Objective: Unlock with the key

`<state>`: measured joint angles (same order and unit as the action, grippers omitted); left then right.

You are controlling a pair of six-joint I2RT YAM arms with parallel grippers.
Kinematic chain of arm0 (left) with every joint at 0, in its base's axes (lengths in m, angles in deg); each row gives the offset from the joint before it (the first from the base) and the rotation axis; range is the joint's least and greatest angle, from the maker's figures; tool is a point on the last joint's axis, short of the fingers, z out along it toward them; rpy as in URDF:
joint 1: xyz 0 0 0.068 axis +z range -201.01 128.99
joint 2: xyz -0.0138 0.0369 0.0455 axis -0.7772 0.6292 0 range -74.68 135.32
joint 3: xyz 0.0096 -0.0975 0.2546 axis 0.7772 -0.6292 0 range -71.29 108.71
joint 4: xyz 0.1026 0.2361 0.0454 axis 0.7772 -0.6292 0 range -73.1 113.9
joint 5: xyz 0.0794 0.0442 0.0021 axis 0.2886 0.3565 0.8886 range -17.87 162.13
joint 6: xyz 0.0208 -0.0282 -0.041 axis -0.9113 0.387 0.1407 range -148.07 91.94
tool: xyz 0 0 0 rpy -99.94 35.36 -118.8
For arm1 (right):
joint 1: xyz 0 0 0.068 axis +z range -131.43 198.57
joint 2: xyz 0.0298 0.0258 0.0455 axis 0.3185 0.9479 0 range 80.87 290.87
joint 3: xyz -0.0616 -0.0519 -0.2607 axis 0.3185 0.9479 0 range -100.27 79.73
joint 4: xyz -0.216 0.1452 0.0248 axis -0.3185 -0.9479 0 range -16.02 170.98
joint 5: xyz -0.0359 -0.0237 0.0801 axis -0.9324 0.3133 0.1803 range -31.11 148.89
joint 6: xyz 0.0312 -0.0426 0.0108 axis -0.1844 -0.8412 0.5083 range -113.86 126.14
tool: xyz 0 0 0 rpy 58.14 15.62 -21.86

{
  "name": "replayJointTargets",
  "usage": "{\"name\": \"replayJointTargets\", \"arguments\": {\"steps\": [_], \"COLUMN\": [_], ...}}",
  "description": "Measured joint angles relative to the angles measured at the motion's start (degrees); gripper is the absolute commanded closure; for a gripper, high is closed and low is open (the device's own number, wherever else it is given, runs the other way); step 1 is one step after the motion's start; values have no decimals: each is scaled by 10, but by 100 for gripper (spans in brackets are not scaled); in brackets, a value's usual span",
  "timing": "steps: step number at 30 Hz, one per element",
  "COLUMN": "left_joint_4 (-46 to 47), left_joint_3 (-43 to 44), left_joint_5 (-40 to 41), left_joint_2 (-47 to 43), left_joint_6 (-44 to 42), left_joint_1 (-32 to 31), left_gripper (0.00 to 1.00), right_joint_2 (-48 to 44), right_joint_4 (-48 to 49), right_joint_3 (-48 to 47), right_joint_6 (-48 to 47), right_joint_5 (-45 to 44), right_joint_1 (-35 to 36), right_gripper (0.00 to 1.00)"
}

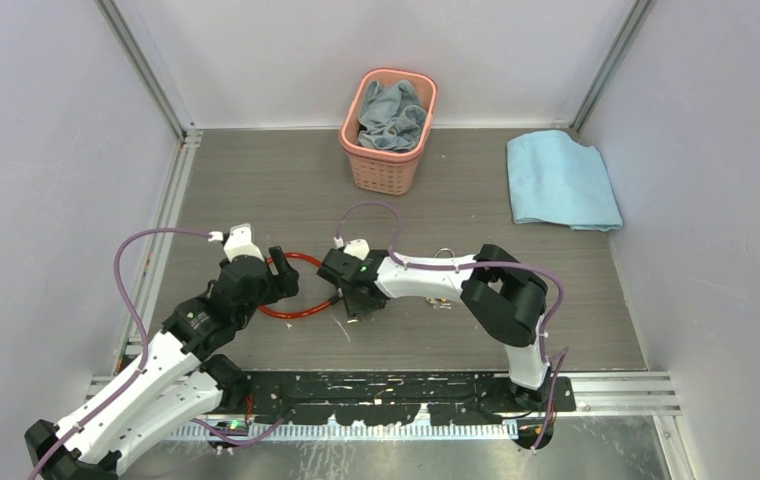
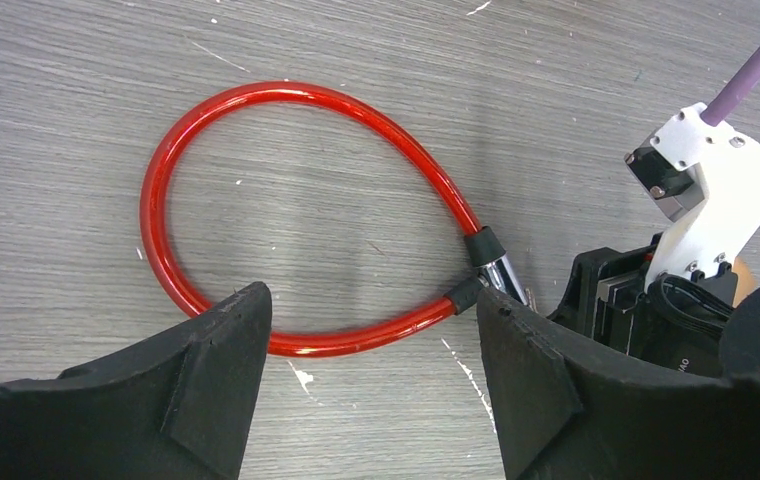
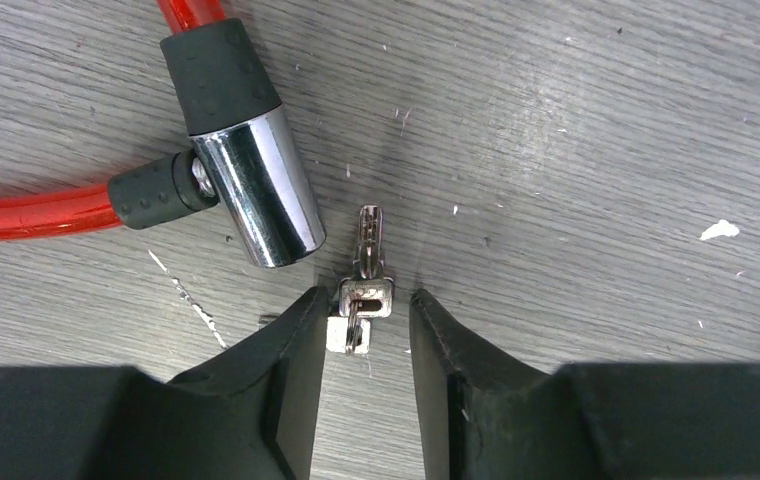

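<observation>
A red cable lock (image 1: pixel 291 312) lies in a closed loop on the grey table. Its loop (image 2: pixel 156 200) and chrome barrel (image 2: pixel 504 278) show in the left wrist view. My left gripper (image 2: pixel 374 340) is open and empty, its jaws spread over the loop's near side next to the barrel. In the right wrist view the chrome barrel (image 3: pixel 261 185) lies with its open end toward a small silver key (image 3: pixel 368 250) flat on the table. My right gripper (image 3: pixel 366 310) is closing, low at the table, with its jaws on either side of the key's head and ring. In the top view the key is hidden under the right gripper (image 1: pixel 351 305).
A pink basket (image 1: pixel 388 160) holding a grey cloth (image 1: pixel 392 115) stands at the back centre. A folded blue cloth (image 1: pixel 561 180) lies at the back right. Enclosure walls close both sides. The right arm's wrist (image 2: pixel 706 190) sits just right of my left gripper.
</observation>
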<state>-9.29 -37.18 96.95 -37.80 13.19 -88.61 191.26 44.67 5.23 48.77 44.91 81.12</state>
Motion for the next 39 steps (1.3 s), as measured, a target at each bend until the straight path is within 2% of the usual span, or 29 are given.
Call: {"name": "replayJointTargets", "arguments": {"steps": [9,17,29,39], "left_joint_4": [-2,-9,-30,-35], "left_joint_3": [0,0,0,0], "left_joint_5": [-5,-16,-56,-117], "left_joint_2": [0,-4,-18,-16], "left_joint_6": [0,0,0,2], "left_joint_1": [0,0,0,0], "left_gripper": [26,26,26,29], "right_joint_2": [0,-1,-25,-78], "right_joint_4": [7,30,77,105], "right_joint_3": [2,10,48,120], "right_joint_6": [-3,-21,-38,-51], "right_joint_5": [-2,-5,-5,-5], "right_joint_1": [0,0,0,0], "right_gripper": [67,77,83,86]}}
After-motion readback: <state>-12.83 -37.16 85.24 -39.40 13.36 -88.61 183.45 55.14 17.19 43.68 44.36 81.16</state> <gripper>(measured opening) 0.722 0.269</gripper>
